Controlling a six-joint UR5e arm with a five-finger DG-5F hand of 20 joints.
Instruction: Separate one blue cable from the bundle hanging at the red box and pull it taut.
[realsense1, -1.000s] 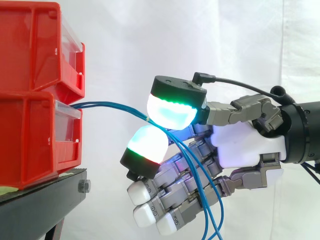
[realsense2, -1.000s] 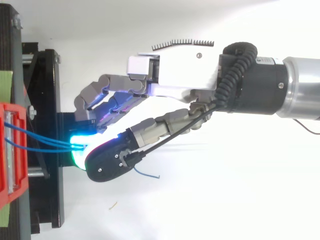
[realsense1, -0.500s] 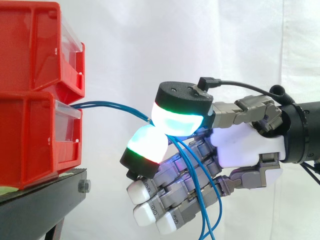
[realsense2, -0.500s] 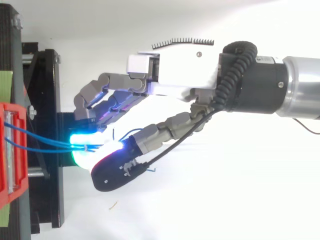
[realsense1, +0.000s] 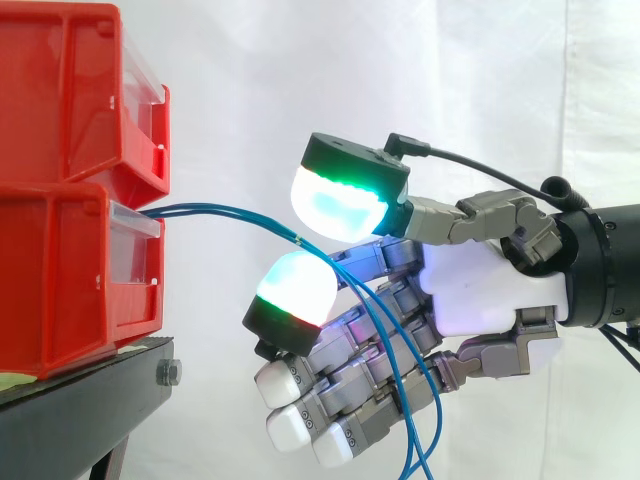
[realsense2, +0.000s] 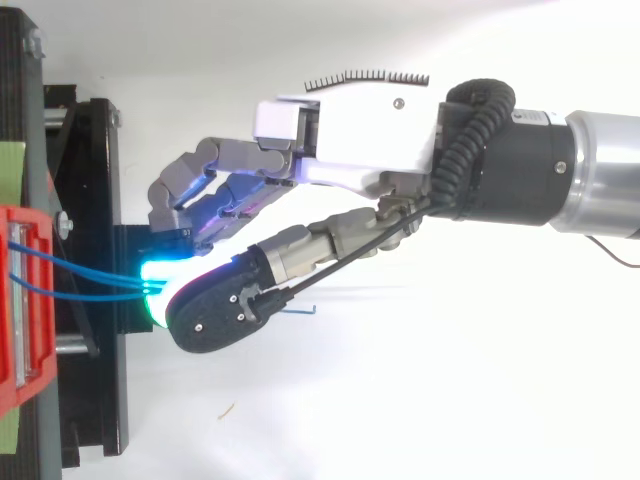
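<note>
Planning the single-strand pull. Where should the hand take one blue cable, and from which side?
Probably take the blue cable on its near-level span between the red box and the hand, nearer the box. Seen from above, the strands spread apart there and bunch together at the hand. Come in level from the side away from the box, since beyond that span they drop steeply.

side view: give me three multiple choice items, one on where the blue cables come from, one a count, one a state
1. The blue cables leave which bin? A upper, B lower, C neither
2. Red bins stacked: A one, B two, C four
3. Past the hand, the cables: A hang loose, B are knotted, C lie coiled flat

1 B: they exit at the lower bin front.
2 B: one bin sits on the other.
3 A: they trail freely downward.
</note>
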